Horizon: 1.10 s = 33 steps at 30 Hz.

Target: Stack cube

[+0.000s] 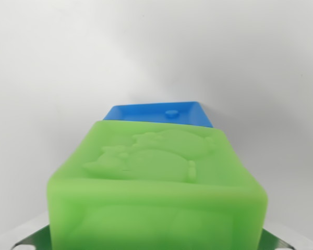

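Green cube (156, 182) filled the lower frame, sitting right between the pincer (156, 245) fingers (26, 240), whose metal tips showed at both bottom corners; pincer looked clamped on it. Blue cube (159, 113) lay just beyond the green one, partly hidden. White surface (68, 62) all around.

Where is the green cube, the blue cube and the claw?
green cube (156, 156): wrist view, on its top face with the raised animals.
blue cube (156, 112): wrist view, on its top face.
claw (156, 240): wrist view, between the metal tips.
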Available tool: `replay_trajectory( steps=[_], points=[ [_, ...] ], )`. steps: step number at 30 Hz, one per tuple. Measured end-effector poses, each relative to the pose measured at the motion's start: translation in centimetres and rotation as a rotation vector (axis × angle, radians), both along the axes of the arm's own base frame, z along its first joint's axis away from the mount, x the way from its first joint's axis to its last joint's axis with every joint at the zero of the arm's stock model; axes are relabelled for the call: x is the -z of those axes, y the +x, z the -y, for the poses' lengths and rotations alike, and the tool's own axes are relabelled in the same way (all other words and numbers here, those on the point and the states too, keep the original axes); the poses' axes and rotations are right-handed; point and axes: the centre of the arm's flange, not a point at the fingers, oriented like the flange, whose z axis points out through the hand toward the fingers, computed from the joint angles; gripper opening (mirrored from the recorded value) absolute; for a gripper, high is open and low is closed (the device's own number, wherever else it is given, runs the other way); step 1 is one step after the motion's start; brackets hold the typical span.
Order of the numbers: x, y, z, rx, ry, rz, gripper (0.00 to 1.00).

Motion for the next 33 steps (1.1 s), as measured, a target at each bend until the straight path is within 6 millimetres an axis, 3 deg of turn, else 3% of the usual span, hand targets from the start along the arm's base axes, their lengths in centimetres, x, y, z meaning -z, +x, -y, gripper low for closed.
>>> replay_trajectory(
  steps=[1, 33],
  points=[
    [0.02, 0.0, 0.0, 0.0, 0.0, 0.0, 1.0],
    [0.0, 0.04, -0.01, 0.0, 0.0, 0.001, 1.0]
  ],
)
